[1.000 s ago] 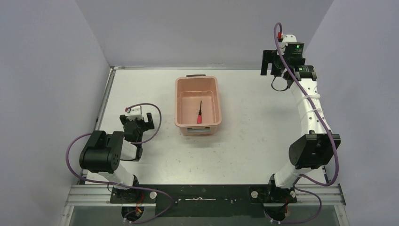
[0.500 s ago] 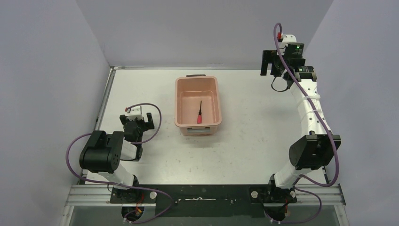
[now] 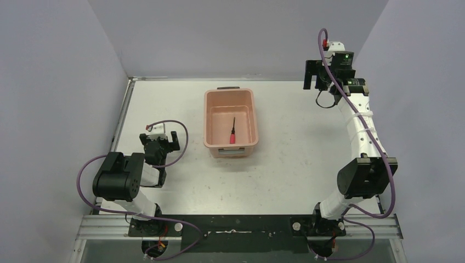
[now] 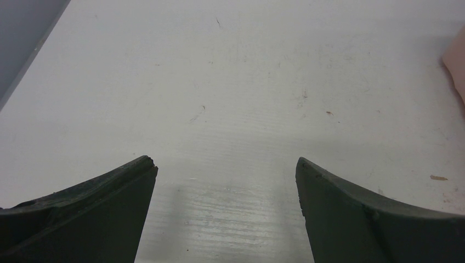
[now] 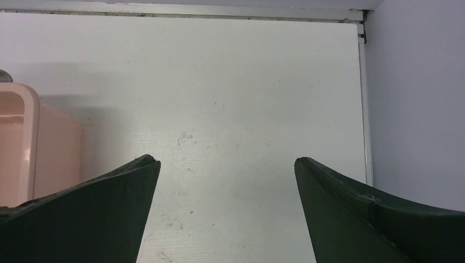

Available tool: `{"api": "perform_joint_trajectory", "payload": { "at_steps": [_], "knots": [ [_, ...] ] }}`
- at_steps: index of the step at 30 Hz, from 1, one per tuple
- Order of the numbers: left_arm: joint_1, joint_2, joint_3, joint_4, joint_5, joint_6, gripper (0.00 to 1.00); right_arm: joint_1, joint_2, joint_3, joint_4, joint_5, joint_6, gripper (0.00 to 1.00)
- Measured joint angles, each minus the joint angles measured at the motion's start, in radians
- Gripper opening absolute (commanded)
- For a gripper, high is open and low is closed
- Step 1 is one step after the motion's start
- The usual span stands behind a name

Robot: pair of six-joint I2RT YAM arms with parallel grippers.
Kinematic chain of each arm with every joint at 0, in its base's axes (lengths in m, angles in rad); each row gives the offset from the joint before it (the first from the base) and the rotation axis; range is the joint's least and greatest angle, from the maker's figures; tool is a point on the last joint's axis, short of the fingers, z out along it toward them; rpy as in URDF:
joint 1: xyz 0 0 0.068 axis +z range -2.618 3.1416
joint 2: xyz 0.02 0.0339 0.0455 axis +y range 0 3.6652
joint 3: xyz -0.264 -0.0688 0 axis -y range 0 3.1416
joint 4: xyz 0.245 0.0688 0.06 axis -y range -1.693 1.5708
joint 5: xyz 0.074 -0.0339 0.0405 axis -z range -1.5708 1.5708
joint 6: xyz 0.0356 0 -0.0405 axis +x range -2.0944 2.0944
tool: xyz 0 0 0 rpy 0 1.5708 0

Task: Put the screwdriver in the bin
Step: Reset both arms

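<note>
The screwdriver [image 3: 232, 133] is lying flat on the bottom of the bin [image 3: 207, 118], in the lower half of it and a little right of the middle. It runs almost straight up and down the picture. Its red handle is at the lower end, near the short wall of the bin closest to the arms, and its thin black shaft points toward the top of the frame. The pink bin sits on the white counter [image 3: 290, 159] in the middle of the top view, with its dark handle [image 3: 228, 87] on the far short end. The left hand [image 3: 159, 141] is low and to the left of the bin, near it but not touching. Its two fingers are spread wide, and its own camera shows only bare counter between them, with a bit of pink at the right edge. The right hand [image 3: 316, 75] is up in the upper right corner, well apart from the bin. Its fingers are spread wide too, with nothing held, and the bin shows at the left edge of its camera. The left hand is the nearer one to the screwdriver. With the screwdriver inside and both hands holding nothing, the job looks done, so I think no more reaching is needed.
</note>
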Motion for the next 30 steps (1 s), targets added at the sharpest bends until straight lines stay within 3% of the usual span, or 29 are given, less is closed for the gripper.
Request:
{"api": "perform_joint_trajectory", "payload": {
  "at_steps": [30],
  "knots": [
    [0.0, 0.0, 0.0, 0.0, 0.0, 0.0, 0.97, 0.003, -0.074, -0.069, 0.038, -0.015, 0.0, 1.0]
  ]
}}
